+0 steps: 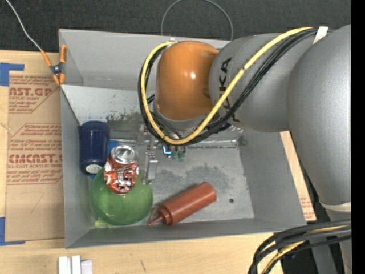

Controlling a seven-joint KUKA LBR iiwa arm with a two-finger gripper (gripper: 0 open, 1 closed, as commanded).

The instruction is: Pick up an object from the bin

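Grey arm [296, 79] with orange wrist cover [185, 81] reaches down into the metal bin [268, 176]. The tool [151, 165] sits low near the bin floor; cannot tell whether it is apart or together. Green rounded thing [122, 209] lies near, toward the view's lower left of the tool. Red-brown squeeze bottle [185, 203] lies on its side below the tool, apart from it. Dark blue cylinder [93, 146] lies further left. Dented red-and-silver can [121, 170] stands just beside the tool's left, against the green thing.

Crumpled red can [121, 173] — lower left
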